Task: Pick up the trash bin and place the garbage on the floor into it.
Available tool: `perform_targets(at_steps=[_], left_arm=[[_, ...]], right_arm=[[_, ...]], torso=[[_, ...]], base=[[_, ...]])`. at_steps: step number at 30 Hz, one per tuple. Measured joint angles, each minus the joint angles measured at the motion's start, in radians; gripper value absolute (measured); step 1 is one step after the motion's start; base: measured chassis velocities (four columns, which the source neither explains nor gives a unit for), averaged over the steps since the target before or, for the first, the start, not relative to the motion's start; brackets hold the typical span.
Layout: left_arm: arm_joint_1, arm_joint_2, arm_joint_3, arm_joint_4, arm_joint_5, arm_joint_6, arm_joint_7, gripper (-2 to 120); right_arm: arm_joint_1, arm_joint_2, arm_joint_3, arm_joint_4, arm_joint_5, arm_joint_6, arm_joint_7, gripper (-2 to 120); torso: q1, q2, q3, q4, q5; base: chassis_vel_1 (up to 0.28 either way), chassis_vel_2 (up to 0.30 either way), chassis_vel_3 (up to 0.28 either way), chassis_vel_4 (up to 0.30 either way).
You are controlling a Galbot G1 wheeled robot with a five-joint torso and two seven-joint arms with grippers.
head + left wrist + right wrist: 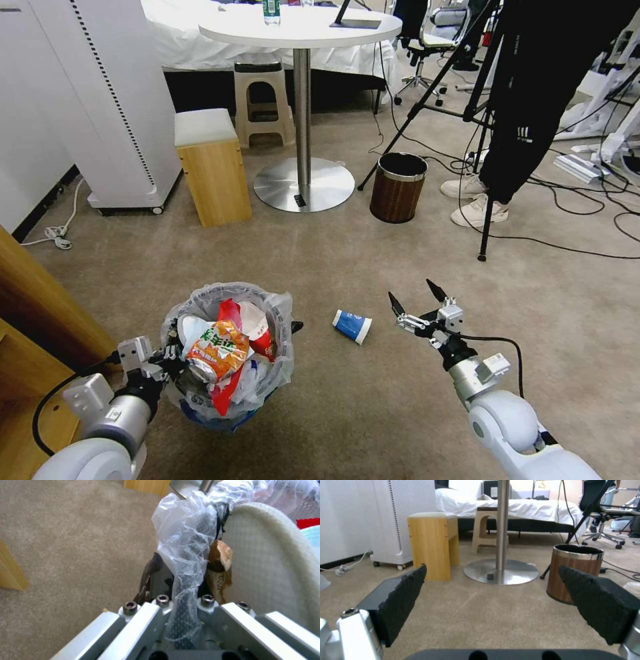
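The trash bin, blue mesh lined with a crinkly clear bag, sits low in front of me on the left. It is piled with garbage: an orange snack wrapper, a red wrapper, a white slipper and a wooden stick. My left gripper is shut on the bin's left rim, pinching mesh and bag. A blue-white paper cup lies on its side on the carpet right of the bin. My right gripper hangs open just right of the cup, fingers spread wide with nothing between them.
A brown wood-grain bin stands ahead beside the round table's metal base. A wooden stool and a white cabinet are at the left. Tripod legs, a person's shoes and cables crowd the right. Wooden furniture borders my left.
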Motion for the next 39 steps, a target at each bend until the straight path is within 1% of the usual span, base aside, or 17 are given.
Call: perform_targets(at_steps=[9,14,25,29,39], left_arm=[[-0.001,-0.004,-0.001,0.000,0.000,0.001,0.000,1],[-0.002,-0.005,-0.002,0.000,0.000,0.001,0.000,1],[-0.002,-0.007,0.003,0.001,0.001,0.001,0.000,1],[-0.001,-0.006,0.002,0.001,0.001,0.001,0.000,1],[-0.003,-0.003,0.004,0.005,0.001,-0.003,0.002,1]], right_arm=[[0.001,0.008,0.003,-0.005,-0.002,0.001,-0.002,100],[0.000,0.010,0.009,-0.007,-0.003,-0.004,-0.007,96],[-0.002,0.014,0.017,-0.012,-0.008,-0.009,-0.018,93],[-0.001,0.015,0.017,-0.012,-0.008,-0.010,-0.019,92],[-0.001,0.018,0.016,-0.013,-0.007,-0.010,-0.023,92]], torso=[[0.000,0.000,0.000,0.0000,0.0001],[0.000,0.000,0.000,0.0000,0.0001],[0.000,0.000,0.000,0.0000,0.0001],[0.000,0.000,0.000,0.0000,0.0001],[0.000,0.000,0.000,0.0001,0.0001]], base=[[0.000,0.000,0.000,0.000],[0.000,0.000,0.000,0.000],[0.000,0.000,0.000,0.000],[-0.051,0.031,0.062,-0.064],[-0.116,0.122,0.122,-0.119]])
